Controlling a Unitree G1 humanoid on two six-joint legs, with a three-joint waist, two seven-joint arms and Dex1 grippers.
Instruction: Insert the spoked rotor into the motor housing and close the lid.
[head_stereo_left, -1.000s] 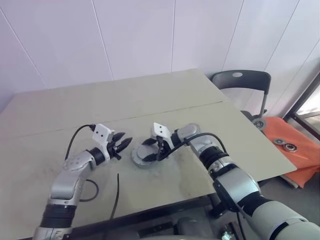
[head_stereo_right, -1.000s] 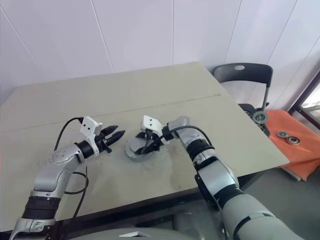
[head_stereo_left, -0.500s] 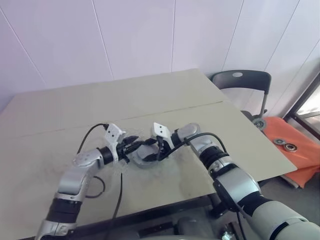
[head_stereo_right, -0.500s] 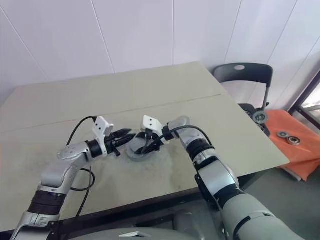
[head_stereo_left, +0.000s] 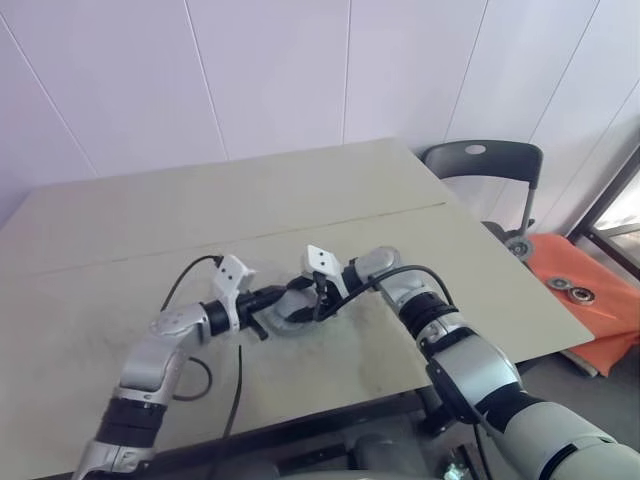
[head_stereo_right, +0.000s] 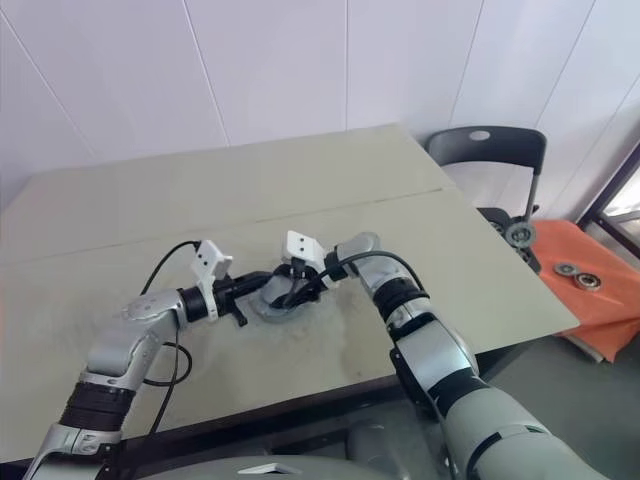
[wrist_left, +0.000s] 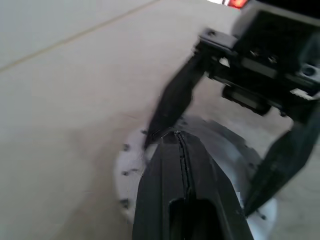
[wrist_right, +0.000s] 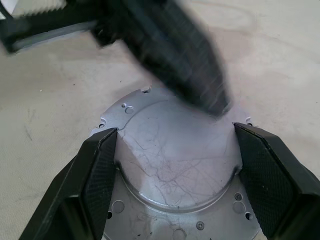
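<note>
Lid (wrist_right: 175, 160) is seated on the assembly on the bench (head_stereo_left: 120, 230), mid-bench between the two arms. Grey domed disc with a flanged rim and small holes round the edge. Housing and rotor presumably underneath; can't see either, so can't confirm the rotor is in.

Right gripper (wrist_right: 175, 165): jaws spread wide, straddling the raised centre of the lid, one finger on each side, close to or touching the dome wall. Can't tell if it's actually clamping.

Left gripper (wrist_left: 177, 137): jaws pressed together, nothing between them, closed tip resting on or just above the lid's top near the edge, right beside one of the right gripper's fingers.

Risks from here, my read:
- Left tip pushes off-centre, so the lid could tilt and jam cocked instead of seating flat.
- If the right jaws aren't bracing, a sideways push slides the whole stack across the bench.
- The two grippers are nearly touching; any drift and the fingers collide, which knocks the lid.
- If the rim holes aren't lined up with the housing, pressing harder only wedges it.
- The closed tip on smooth domed metal could skid off and hit the bench.
</note>
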